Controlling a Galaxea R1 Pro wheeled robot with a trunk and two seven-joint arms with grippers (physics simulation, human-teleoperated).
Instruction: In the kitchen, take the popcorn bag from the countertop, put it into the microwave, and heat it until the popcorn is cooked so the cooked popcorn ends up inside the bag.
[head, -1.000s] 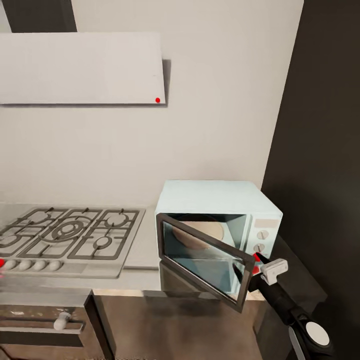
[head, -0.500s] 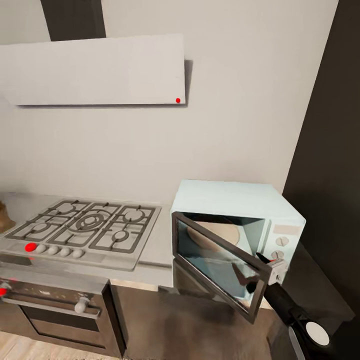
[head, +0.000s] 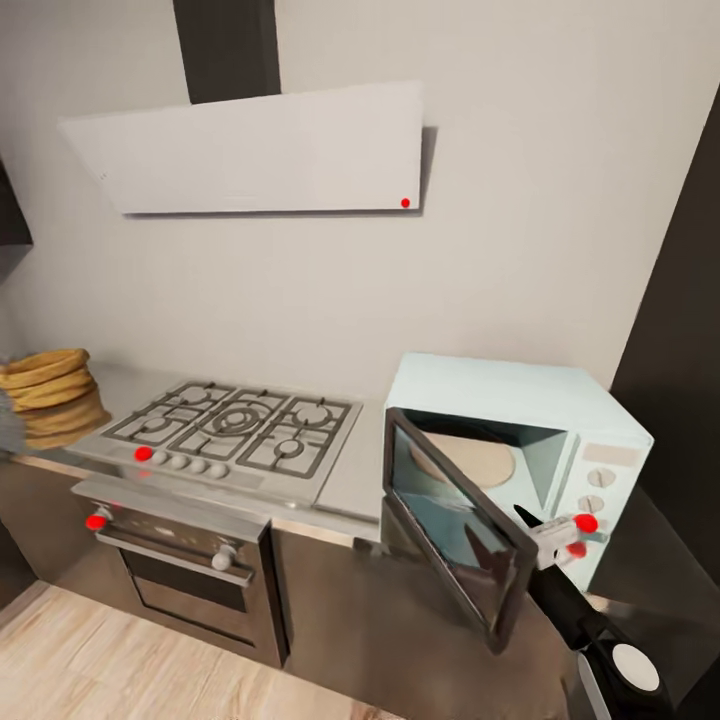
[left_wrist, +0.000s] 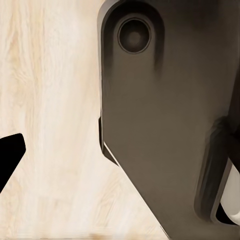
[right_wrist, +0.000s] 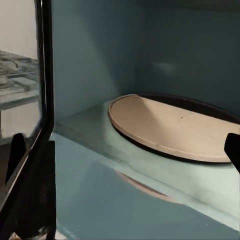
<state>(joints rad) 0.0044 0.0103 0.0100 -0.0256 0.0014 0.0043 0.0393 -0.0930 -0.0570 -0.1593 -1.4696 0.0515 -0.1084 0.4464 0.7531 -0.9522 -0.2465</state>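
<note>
The pale blue microwave (head: 500, 395) stands on the countertop (head: 360, 470) at the right, its dark-framed glass door (head: 450, 535) swung well open. A tan turntable (right_wrist: 175, 125) lies inside the bare cavity. My right gripper (head: 503, 540) is open at the door's free edge, with one finger (right_wrist: 15, 155) behind the glass and the other (right_wrist: 232, 147) on the cavity side. The tan-orange popcorn bag (head: 45, 395) sits on the counter at the far left, beyond the hob. My left gripper (left_wrist: 120, 155) hangs open over the wooden floor (left_wrist: 50, 100), beside my dark base (left_wrist: 160, 125).
A steel gas hob (head: 235, 430) and the oven (head: 180, 580) beneath it lie between the bag and the microwave. A white extractor hood (head: 260, 150) hangs above. A dark tall cabinet (head: 690, 330) closes off the right side. Wooden floor (head: 120, 660) lies in front of the cabinets.
The camera has pulled back and turned left, bringing the oven front and the popcorn bag into view. The microwave door has swung wider open with my right gripper at its edge.
</note>
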